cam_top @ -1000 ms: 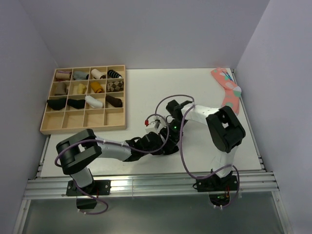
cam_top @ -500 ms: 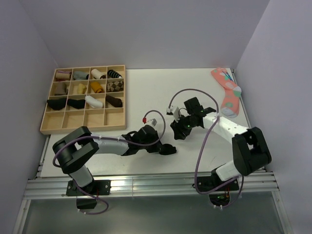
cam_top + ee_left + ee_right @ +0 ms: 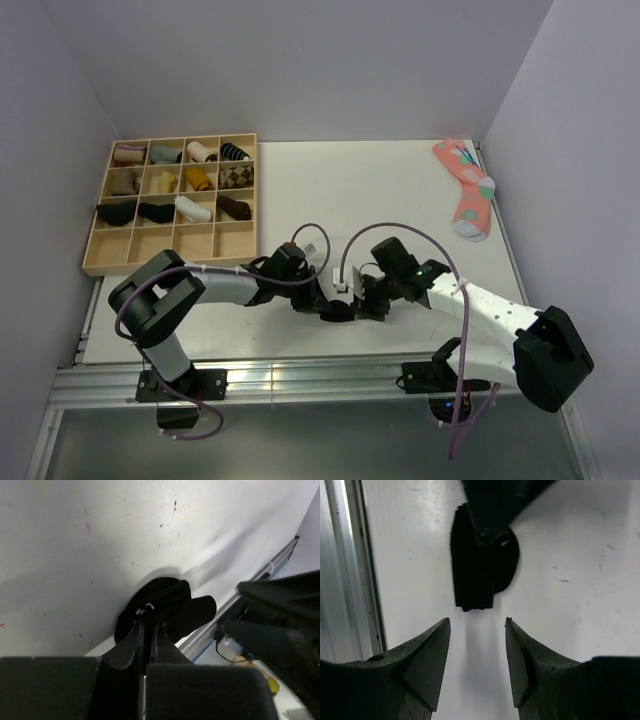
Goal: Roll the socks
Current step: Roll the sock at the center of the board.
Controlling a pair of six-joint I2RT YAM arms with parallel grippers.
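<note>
The black socks point(image 3: 337, 312) lie as a bunched bundle on the white table near its front edge. They also show in the left wrist view point(image 3: 167, 607) and in the right wrist view point(image 3: 479, 572). My left gripper point(image 3: 322, 303) is shut on the bundle, its fingers point(image 3: 134, 640) pressed together into the black knit. My right gripper point(image 3: 364, 298) is open just right of the bundle. In its own view point(image 3: 477, 625) the jaws stand wide apart, a short gap from the bundle, with nothing between them.
A wooden compartment tray point(image 3: 92, 252) with several rolled socks of other colours stands at the back left. A pink patterned sock point(image 3: 465, 185) lies at the back right. The metal rail point(image 3: 300, 375) runs along the table's front edge close to the bundle.
My right gripper pulled away from the bundle to the back right, then came back down beside it, open. My left gripper kept hold of the socks and its arm swung a little.
</note>
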